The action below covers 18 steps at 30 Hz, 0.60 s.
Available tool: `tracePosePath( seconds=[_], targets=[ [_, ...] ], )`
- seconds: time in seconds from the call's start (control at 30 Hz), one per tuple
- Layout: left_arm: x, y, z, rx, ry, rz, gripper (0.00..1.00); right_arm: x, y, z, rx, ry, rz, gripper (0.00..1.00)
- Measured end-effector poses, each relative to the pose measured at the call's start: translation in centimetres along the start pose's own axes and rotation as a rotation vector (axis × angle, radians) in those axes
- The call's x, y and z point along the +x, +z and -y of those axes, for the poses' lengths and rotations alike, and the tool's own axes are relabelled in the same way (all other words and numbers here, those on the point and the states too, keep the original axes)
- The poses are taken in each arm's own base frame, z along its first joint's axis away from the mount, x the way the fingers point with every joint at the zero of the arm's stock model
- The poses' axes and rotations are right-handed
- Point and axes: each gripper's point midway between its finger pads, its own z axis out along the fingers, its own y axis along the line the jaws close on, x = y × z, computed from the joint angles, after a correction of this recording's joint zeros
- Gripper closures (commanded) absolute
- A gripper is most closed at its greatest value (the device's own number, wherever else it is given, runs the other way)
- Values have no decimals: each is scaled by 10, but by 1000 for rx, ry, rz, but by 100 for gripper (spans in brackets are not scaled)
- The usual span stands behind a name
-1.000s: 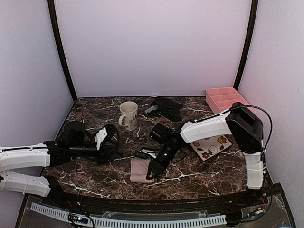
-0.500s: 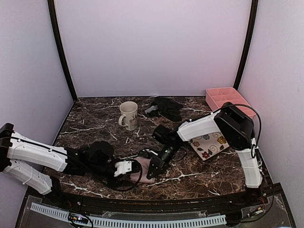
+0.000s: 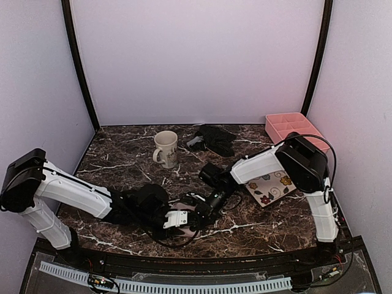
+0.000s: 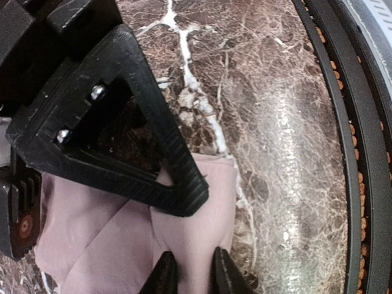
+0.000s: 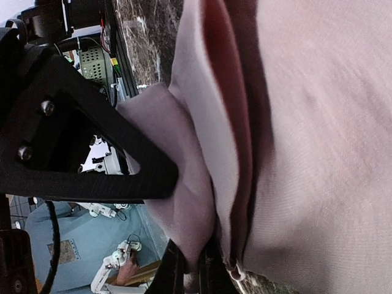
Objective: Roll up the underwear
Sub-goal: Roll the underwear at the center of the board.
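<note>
The pale pink underwear lies on the marble table near the front edge, mostly covered by both grippers in the top view. My left gripper is shut on a fold at its edge; it also shows in the top view. My right gripper is shut on another fold of the same cloth, facing the left one in the top view. The black ribbed underwear lies bunched at the back of the table.
A white mug stands at the back left of centre. A pink divided tray sits at the back right. The flowered square plate lies under my right arm. The table's black front rim runs close by.
My left arm has swung in from the left side to the pink underwear and closed on its edge. My right gripper has stayed on the cloth, shifting slightly.
</note>
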Motion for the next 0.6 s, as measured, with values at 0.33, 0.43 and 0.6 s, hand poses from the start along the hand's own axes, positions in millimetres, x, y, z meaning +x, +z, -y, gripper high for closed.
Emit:
tracePosePath(
  seconds=[0.33,0.43,0.6],
  targets=[
    [-6,3,-2,141,-94,-7,100,9,-17,3,83,-34,72,55],
    [-5,3,-7,244,-195,11,100,16,-29,10,191,-76,132,53],
    [-8,11,-13,467,-369,47,100,19,-54,17,366,-158,252,42]
  ],
)
